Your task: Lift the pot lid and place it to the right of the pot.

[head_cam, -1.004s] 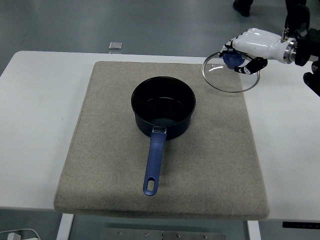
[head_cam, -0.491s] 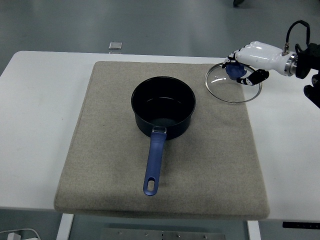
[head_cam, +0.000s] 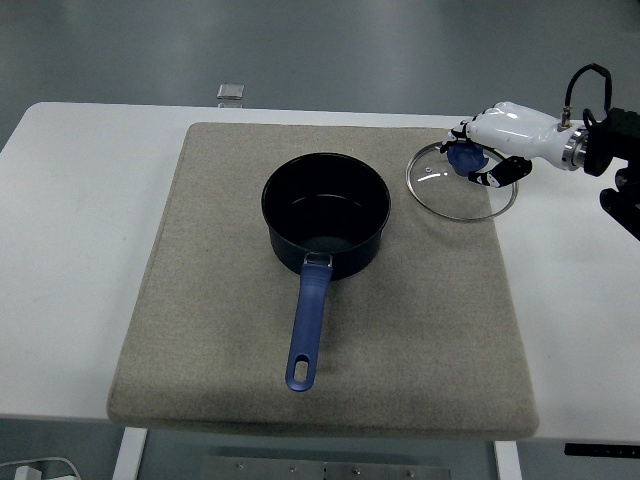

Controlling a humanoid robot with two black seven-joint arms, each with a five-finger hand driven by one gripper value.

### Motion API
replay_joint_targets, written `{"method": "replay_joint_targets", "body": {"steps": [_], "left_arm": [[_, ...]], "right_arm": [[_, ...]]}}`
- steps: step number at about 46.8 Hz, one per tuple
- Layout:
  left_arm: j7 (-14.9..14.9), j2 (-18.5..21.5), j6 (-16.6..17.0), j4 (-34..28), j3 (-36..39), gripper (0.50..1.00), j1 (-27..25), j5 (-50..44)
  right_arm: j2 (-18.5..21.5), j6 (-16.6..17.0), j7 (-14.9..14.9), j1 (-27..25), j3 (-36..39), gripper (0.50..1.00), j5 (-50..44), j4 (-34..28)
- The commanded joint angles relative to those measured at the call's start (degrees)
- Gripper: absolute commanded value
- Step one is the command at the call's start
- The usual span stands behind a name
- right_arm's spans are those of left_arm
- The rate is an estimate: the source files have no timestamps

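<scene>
Starting at the near edge, the white table [head_cam: 70, 300] carries a grey-beige mat [head_cam: 200, 350] that covers most of its middle. On the mat the pot [head_cam: 326, 215] stands open, dark inside, with its blue handle [head_cam: 308, 330] pointing toward the near edge. Nothing covers the pot, so the lifting part of the job looks finished.

Farther back and to the right, the glass pot lid [head_cam: 450, 190] is at the mat's far right corner, well clear of the pot's rim and on its right side. Whether its whole rim is down on the mat cannot be told from this angle. The right hand [head_cam: 505, 135], white-shelled on a black arm reaching in from the right edge, has its fingers closed around the lid's blue knob [head_cam: 463, 158], gripping it from the right side.

By my reading, what is left is small: settle the lid fully if it is not already resting, let go of the knob, and draw the hand away. The left hand is out of view.

At the table's far edge a small grey object [head_cam: 231, 91] lies apart from everything else
</scene>
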Motion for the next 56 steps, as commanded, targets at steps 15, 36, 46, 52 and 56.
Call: {"method": "replay_joint_targets", "body": {"steps": [15, 36, 46, 52, 56], "left_arm": [[0.00, 0.00, 0.00, 0.02, -0.01, 1.000, -0.01, 0.00], [0.00, 0.00, 0.00, 0.02, -0.01, 1.000, -0.01, 0.00], [0.00, 0.00, 0.00, 0.02, -0.01, 1.000, -0.01, 0.00], [0.00, 0.00, 0.00, 0.02, -0.01, 1.000, -0.01, 0.00], [0.00, 0.00, 0.00, 0.02, -0.01, 1.000, -0.01, 0.00]], "right_arm": [[-0.62, -0.85, 0.00, -1.39, -0.32, 0.500, 1.92, 0.05], [-0.45, -1.91, 0.00, -3.33, -0.06, 0.500, 2.01, -0.04], [-0.54, -2.08, 0.00, -3.50, 0.03, 0.500, 2.10, -0.04], [-0.36, -3.40, 0.00, -3.77, -0.41, 0.912, 3.85, 0.40], [-0.45, -3.14, 0.00, -3.77, -0.67, 0.915, 4.56, 0.49]]}}
